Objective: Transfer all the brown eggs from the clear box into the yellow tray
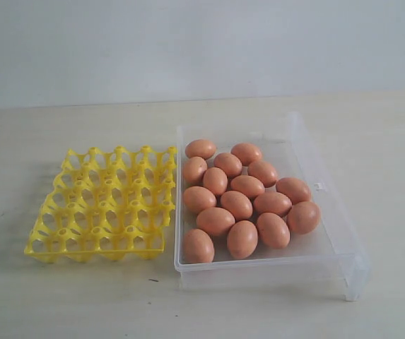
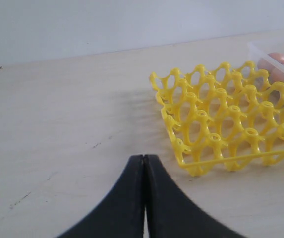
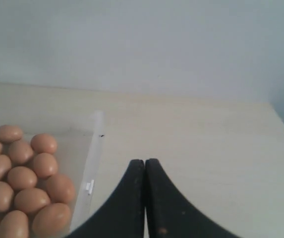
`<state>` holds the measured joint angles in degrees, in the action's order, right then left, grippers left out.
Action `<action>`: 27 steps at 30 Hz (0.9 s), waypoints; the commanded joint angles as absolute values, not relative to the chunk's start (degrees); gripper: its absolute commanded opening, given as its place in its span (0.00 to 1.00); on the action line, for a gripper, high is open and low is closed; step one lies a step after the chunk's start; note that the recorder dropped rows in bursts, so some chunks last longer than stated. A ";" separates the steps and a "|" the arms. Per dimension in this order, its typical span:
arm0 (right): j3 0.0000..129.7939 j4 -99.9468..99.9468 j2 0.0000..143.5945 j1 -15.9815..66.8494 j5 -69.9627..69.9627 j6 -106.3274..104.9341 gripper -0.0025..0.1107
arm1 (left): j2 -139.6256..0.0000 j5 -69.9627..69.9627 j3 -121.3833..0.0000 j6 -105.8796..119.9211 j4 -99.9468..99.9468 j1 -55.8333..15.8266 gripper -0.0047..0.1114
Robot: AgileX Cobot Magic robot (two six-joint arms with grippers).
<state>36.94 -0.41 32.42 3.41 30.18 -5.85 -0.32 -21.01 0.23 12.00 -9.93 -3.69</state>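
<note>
Table (image 1: 82, 296): brown eggs (image 1: 237, 205) in clear box (image 1: 259, 272)

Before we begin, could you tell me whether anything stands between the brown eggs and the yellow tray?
Only the low tray-side wall of the clear box separates the brown eggs from the yellow tray; nothing else.

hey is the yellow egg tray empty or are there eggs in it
Empty. Every cup of the yellow tray shows bare, and all the brown eggs lie in the clear box.
</note>
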 commanded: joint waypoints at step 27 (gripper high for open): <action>75.24 3.91 98.54 26.63 48.57 -7.73 0.22 | 0.00 -20.66 0.00 11.98 -9.81 -3.93 0.04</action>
